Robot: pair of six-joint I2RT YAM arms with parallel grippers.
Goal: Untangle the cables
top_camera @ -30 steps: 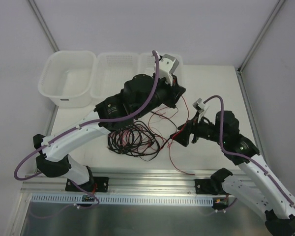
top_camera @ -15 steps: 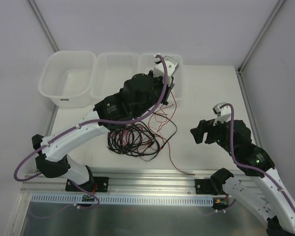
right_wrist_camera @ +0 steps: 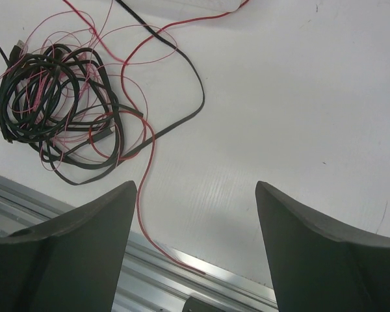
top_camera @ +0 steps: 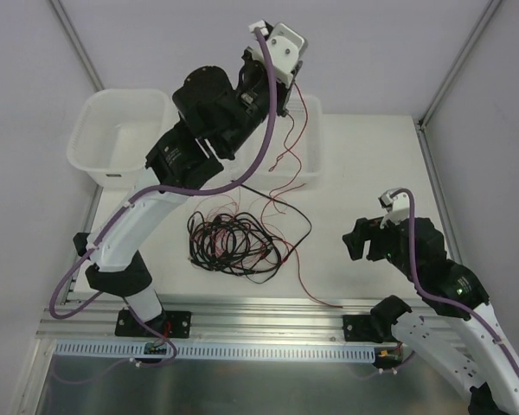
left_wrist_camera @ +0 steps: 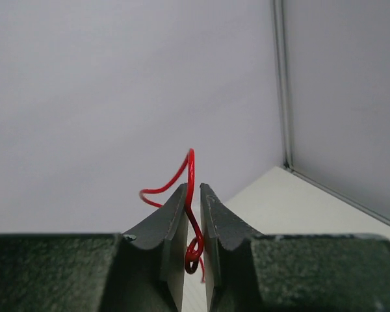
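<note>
Nearly closed, the left claw sits high above and behind the loose heap of thin black and red cables, with a thin red wire running up between its dark pads and curling over their tips. A sliver of gap shows beside the wire, so I cannot tell how firmly it is pinched. The wire does hang from there in a long slack line down to the heap, which suggests the claw carries it. Lifting one strand that far above the heap looks meant to let its length slide free of the black coils instead of dragging the whole bundle along.

The heap lies on the white tabletop, its black loops wound together with finer pinkish strands threaded through them. One black loop bulges out to the right of the heap, and a red strand trails from the heap toward the near rail.

The right claw hovers to the right of the heap with its jaws spread wide and nothing between them. It looks parked clear of the rising wire, ready to pin or pick another strand.

Most of the tangle remains knotted, so the task seems at an early stage.
</note>
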